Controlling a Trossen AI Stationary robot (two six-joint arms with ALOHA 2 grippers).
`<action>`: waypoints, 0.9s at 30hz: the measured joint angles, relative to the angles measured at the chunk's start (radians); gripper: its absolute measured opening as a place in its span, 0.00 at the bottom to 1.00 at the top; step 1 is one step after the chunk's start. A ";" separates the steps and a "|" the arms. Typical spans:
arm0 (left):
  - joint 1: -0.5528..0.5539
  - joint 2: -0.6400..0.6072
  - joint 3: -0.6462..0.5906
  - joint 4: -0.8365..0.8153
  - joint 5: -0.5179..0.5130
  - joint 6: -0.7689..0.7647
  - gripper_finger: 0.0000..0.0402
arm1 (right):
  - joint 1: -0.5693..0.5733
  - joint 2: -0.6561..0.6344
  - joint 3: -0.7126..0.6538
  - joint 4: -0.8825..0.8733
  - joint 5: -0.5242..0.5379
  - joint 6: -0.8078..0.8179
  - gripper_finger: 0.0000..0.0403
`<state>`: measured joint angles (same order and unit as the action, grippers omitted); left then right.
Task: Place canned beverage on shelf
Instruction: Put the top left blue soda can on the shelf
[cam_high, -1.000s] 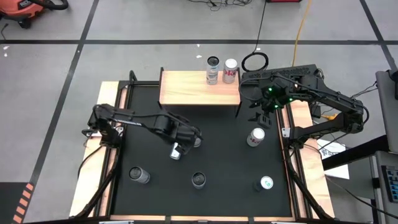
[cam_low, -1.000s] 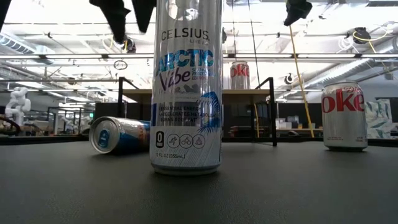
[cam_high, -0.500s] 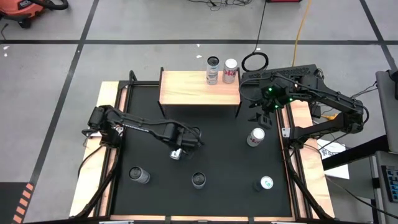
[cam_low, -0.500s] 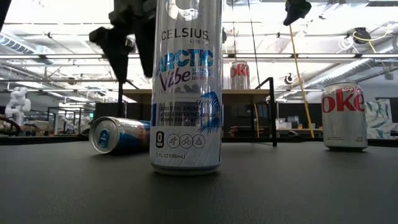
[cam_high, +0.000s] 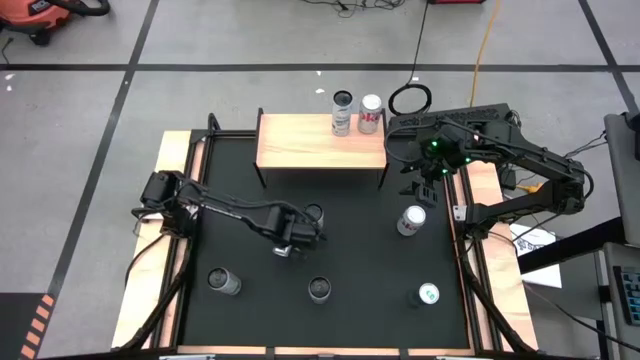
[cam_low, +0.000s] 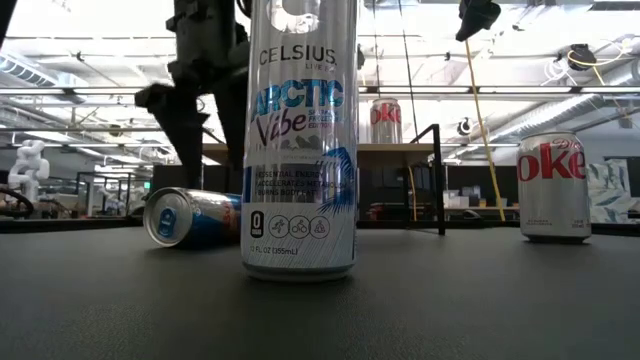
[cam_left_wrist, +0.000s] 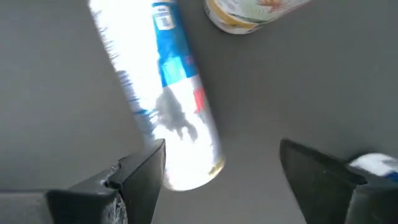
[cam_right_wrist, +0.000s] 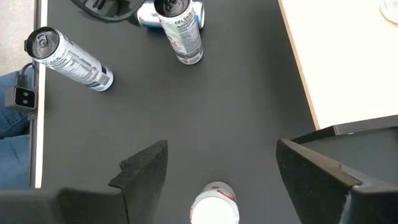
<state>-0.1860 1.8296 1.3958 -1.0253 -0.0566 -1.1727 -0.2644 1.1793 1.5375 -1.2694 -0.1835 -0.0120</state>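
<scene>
A blue and white can (cam_left_wrist: 177, 112) lies on its side on the black table top; it also shows in the low view (cam_low: 190, 217). My left gripper (cam_high: 289, 238) is open and hangs just above this can, pointing down, one finger (cam_left_wrist: 142, 177) close beside the can's end. The light-wood shelf (cam_high: 300, 143) stands at the table's far edge with two cans (cam_high: 342, 113) (cam_high: 371, 114) upright on its right end. My right gripper (cam_high: 421, 184) is open and empty beside the shelf's right end, above a Diet Coke can (cam_high: 411, 220).
A tall Celsius can (cam_low: 300, 140) stands near the front middle (cam_high: 319, 290). More upright cans (cam_high: 313, 213) stand at the front left (cam_high: 222, 282), the front right (cam_high: 427, 295) and just beyond my left gripper. Wooden strips (cam_high: 150, 250) line the table's sides.
My left gripper has come down and a little toward the table's near edge, to just above the lying blue and white can. The can has stayed where it was.
</scene>
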 joint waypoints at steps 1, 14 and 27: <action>0.000 0.001 -0.012 0.013 0.000 0.000 0.76 | 0.000 0.000 0.000 0.000 0.000 0.000 0.70; 0.000 0.000 -0.100 0.067 -0.002 -0.001 0.76 | 0.000 0.000 0.000 0.000 0.000 0.000 0.70; -0.007 0.000 -0.106 0.091 -0.001 -0.001 0.76 | 0.000 0.000 0.000 0.000 0.000 0.000 0.70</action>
<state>-0.1925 1.8294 1.2903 -0.9339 -0.0574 -1.1740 -0.2642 1.1793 1.5375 -1.2690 -0.1834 -0.0120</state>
